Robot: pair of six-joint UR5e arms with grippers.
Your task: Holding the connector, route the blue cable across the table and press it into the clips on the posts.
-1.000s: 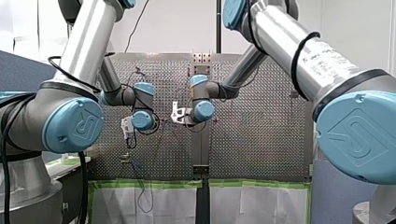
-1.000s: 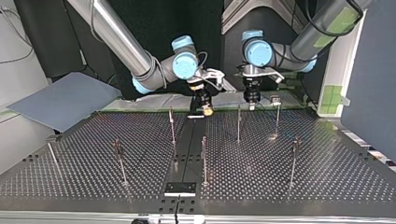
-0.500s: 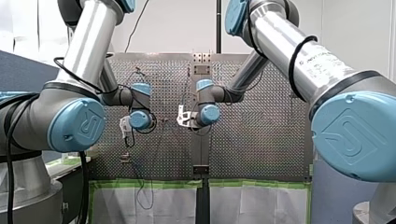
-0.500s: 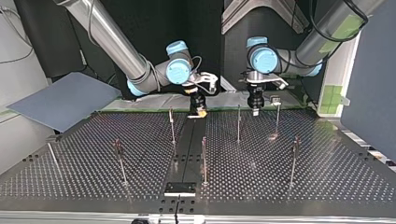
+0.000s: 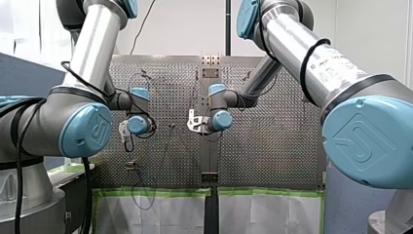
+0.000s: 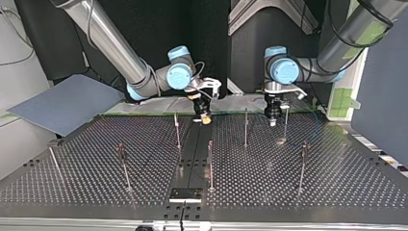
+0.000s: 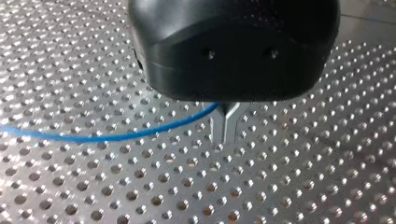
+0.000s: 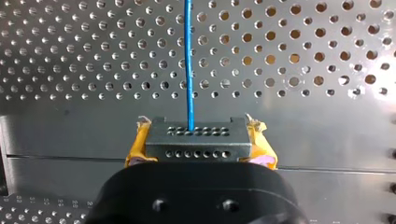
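In the right wrist view my right gripper [image 8: 196, 133] is shut on a black connector [image 8: 196, 145], gripped between yellow pads [image 8: 137, 148]. The blue cable [image 8: 188, 65] runs straight ahead from the connector over the perforated table. In the left wrist view my left gripper [image 7: 225, 136] has its metal fingers together, and the blue cable [image 7: 107, 136] leaves their base and curves off to one side. In the top view my right gripper [image 6: 204, 117] hangs near the middle back of the table and my left gripper [image 6: 273, 119] beside a post [image 6: 286, 122] at the right.
Several thin posts stand on the perforated table [image 6: 337, 183], among them one [image 6: 177, 130] left of centre, one [image 6: 245, 127] right of centre and one [image 6: 210, 163] nearer the front. A grey sheet [image 6: 62, 103] lies off the table's left corner in the top view.
The two grippers have drawn apart: in the top view my left gripper went right and lower, toward the right post, and my right gripper shifted slightly left.
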